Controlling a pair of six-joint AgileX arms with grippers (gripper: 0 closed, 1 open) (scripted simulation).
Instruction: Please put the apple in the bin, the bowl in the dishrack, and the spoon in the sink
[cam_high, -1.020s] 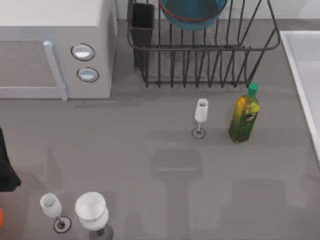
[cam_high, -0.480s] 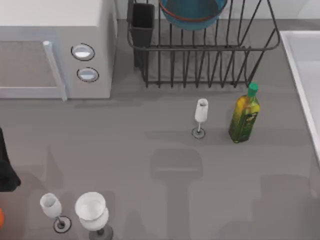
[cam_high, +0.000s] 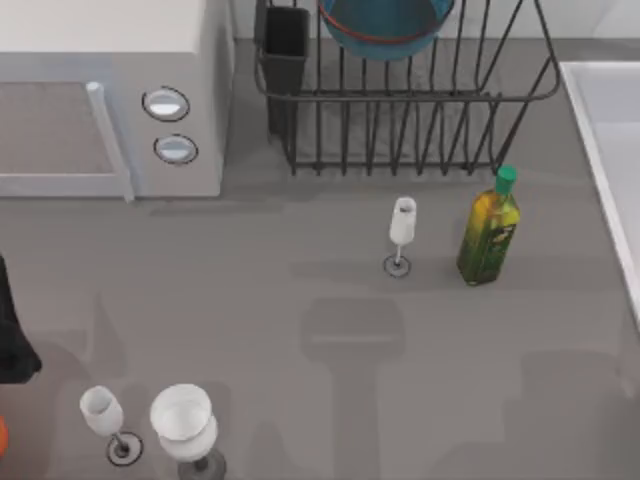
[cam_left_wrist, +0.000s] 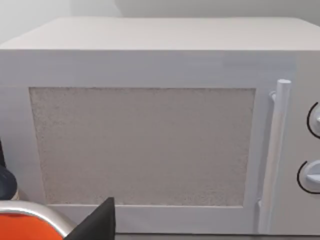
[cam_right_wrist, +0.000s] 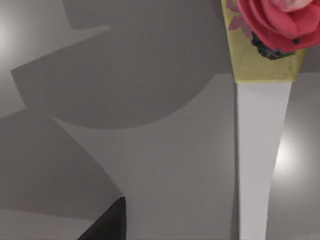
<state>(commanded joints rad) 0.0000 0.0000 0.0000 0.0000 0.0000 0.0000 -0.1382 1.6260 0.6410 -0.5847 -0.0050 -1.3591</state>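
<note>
Bowl (cam_high: 383, 25) sits in the dishrack (cam_high: 400, 95), top of the overhead view; sink (cam_high: 608, 150) at the right edge. Neither gripper's jaw state can be told. Left wrist camera faces the microwave (cam_left_wrist: 150, 125) door; bottle (cam_high: 489, 230) label unreadable.

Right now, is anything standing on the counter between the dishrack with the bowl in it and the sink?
Nothing visible does. The bowl already sits in the dishrack, and the grey counter from the rack's right end to the sink rim is bare. The green-capped bottle and the small wine glass stand in front of the rack, off that path.
</note>
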